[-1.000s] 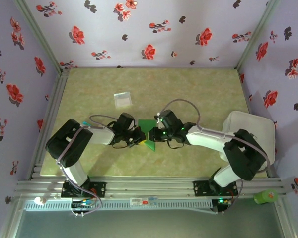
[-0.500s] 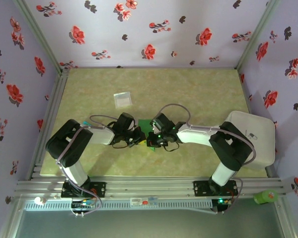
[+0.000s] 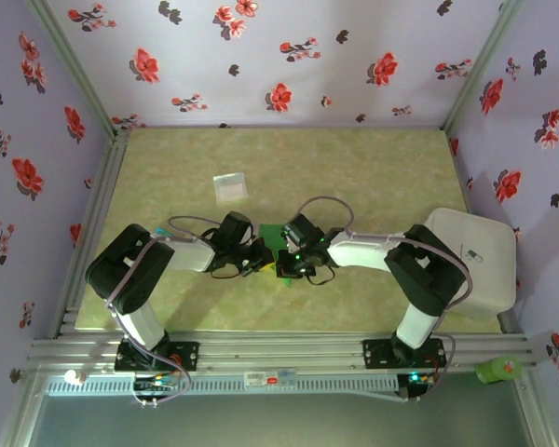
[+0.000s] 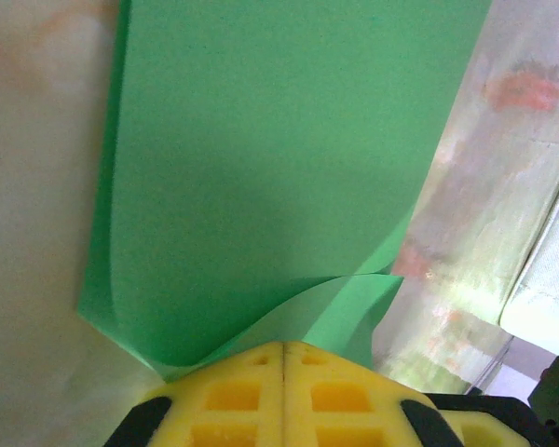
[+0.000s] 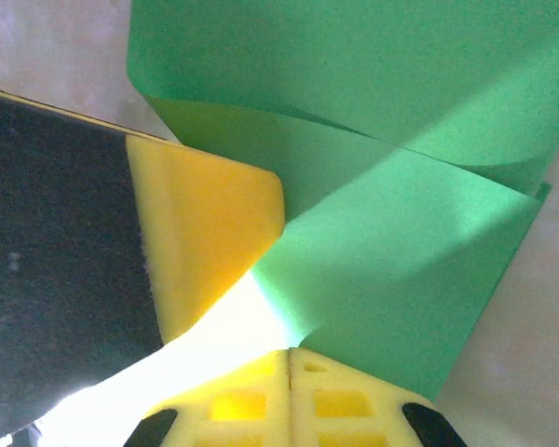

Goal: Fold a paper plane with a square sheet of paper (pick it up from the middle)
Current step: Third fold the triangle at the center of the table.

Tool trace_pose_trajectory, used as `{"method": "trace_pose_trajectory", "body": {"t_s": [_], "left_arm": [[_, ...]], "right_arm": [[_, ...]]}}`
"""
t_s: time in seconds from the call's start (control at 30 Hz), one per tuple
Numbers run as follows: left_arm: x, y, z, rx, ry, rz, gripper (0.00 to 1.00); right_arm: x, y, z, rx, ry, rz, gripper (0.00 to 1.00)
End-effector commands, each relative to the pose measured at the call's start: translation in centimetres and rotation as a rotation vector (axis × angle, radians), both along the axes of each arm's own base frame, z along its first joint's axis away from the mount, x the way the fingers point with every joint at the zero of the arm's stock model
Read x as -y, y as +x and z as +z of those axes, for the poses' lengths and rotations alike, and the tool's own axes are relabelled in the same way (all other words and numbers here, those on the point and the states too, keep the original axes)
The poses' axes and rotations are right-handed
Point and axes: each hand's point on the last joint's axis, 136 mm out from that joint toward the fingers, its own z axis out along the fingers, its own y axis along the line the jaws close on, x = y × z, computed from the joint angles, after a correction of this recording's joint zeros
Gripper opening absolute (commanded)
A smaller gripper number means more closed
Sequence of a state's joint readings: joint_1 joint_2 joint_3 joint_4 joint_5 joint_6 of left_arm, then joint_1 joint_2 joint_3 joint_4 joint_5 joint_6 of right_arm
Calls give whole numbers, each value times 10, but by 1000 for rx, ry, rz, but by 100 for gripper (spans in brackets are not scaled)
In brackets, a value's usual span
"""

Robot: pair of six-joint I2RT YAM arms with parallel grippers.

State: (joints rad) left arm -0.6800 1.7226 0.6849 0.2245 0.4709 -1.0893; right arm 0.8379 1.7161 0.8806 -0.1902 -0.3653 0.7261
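The square sheet of paper is bright green and partly folded, held just above the tabletop between the two arms. My left gripper is shut on its near edge; in the left wrist view the yellow fingertips meet on the curled sheet. My right gripper faces it from the right, almost touching. Its yellow fingers are shut on a corner of the overlapping green layers, with the left gripper's yellow finger close beside.
A small pale square packet lies on the table behind the arms. A white rounded block sits at the right edge. A green object rests on the front rail. Flowered walls enclose the table.
My right arm has lowered its gripper beside the left one, and its jaws have shut on the green sheet. The left arm has stayed put.
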Motion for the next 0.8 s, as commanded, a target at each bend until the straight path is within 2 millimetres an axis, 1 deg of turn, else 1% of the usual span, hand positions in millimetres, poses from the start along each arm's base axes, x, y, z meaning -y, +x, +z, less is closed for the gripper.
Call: {"method": "trace_pose_trajectory", "body": {"t_s": [0.0,0.23,0.37,0.47,0.53,0.6,0.7,0.77], "left_arm": [[-15,-13,-23,-38,87,-5,0],[-16,-14,-25,-42,92,-4,0],[-17,-15,-27,-44,96,-2,0],[-17,-15,-27,-44,95,-4,0],[-17,-14,-26,-42,95,-4,0],[-17,-15,-25,-41,96,-5,0],[-17,-14,-26,-43,96,-3,0],[-16,-14,-26,-41,95,-4,0]], "right_arm": [[15,-11,-15,-24,-64,3,6],[22,-17,-16,-30,-60,-11,6],[23,-16,-9,-14,-49,-21,7],[17,-12,7,18,-11,-19,8],[7,-12,20,27,58,-3,8],[-1,-13,28,18,106,7,8],[-11,-20,27,-32,140,37,8],[-15,-21,21,-44,125,47,8]]}}
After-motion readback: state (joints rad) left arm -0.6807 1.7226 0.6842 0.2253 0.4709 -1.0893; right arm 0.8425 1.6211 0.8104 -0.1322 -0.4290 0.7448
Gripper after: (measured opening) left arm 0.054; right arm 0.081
